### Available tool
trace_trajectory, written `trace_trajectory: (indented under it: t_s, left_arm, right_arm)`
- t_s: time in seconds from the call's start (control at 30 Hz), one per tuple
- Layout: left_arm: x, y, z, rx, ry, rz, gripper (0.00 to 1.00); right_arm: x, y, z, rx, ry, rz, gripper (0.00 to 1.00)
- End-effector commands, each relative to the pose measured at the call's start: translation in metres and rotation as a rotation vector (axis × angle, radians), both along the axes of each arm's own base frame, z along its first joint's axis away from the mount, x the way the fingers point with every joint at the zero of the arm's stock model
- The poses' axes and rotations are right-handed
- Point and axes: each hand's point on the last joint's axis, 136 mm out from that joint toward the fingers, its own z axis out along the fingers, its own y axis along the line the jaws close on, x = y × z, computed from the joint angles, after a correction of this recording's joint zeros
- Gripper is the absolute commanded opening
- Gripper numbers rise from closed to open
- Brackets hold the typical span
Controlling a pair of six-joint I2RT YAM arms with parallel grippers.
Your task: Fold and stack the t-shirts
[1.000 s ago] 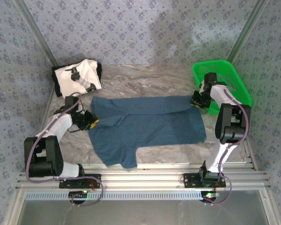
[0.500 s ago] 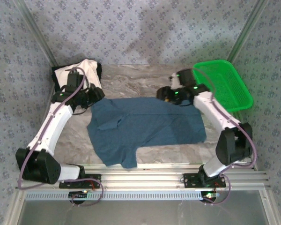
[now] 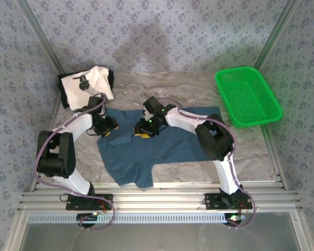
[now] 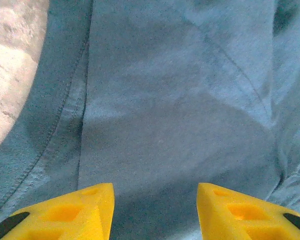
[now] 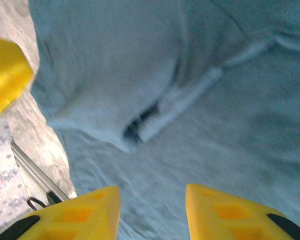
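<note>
The dark teal-blue t-shirt (image 3: 167,149) lies spread over the middle of the table, with a sleeve hanging towards the front edge. My left gripper (image 3: 107,128) is low over its upper left part, open, with bare cloth (image 4: 155,125) between the yellow fingers (image 4: 90,210). My right gripper (image 3: 144,132) hovers over the shirt's upper middle, also open above a folded ridge of cloth (image 5: 160,110); that view is blurred. The white t-shirt with the dark print (image 3: 86,86) lies folded on a dark folded garment at the back left corner.
A green plastic basket (image 3: 247,95) stands at the back right. Bare marbled tabletop (image 3: 251,151) shows right of the shirt and along the back. Patterned walls close in on both sides. A metal rail (image 3: 157,201) runs along the near edge.
My right gripper has swept left from the basket side to the shirt's upper middle. My left gripper went back towards the white shirt, then came down onto the teal shirt's left part.
</note>
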Motion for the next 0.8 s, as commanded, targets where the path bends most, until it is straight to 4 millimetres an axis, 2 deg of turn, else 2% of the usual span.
trace_trajectory:
  t_s: [0.0,0.13,0.3,0.57,0.67,0.77]
  left_arm:
    - [-0.002,-0.004,-0.005,-0.039,-0.010,0.008,0.43]
    - [-0.010,-0.003,-0.009,-0.043,-0.002,0.015,0.38]
    - [-0.020,0.007,-0.022,-0.029,0.037,0.040,0.33]
    - [-0.026,0.013,-0.040,-0.012,0.080,0.046,0.32]
    - [-0.028,0.013,-0.047,-0.009,0.096,0.041,0.31]
    - [-0.030,0.013,-0.051,-0.005,0.111,0.040,0.31]
  right_arm:
    - [0.010,0.012,-0.010,-0.027,0.013,-0.046,0.39]
    - [0.015,0.016,-0.027,-0.072,0.023,-0.055,0.36]
    - [0.018,0.014,-0.038,-0.119,0.030,-0.071,0.35]
    - [0.017,0.016,-0.054,-0.214,0.046,-0.074,0.35]
    - [0.019,0.011,-0.059,-0.259,0.044,-0.088,0.29]
    - [0.023,0.013,-0.054,-0.250,0.028,-0.102,0.18]
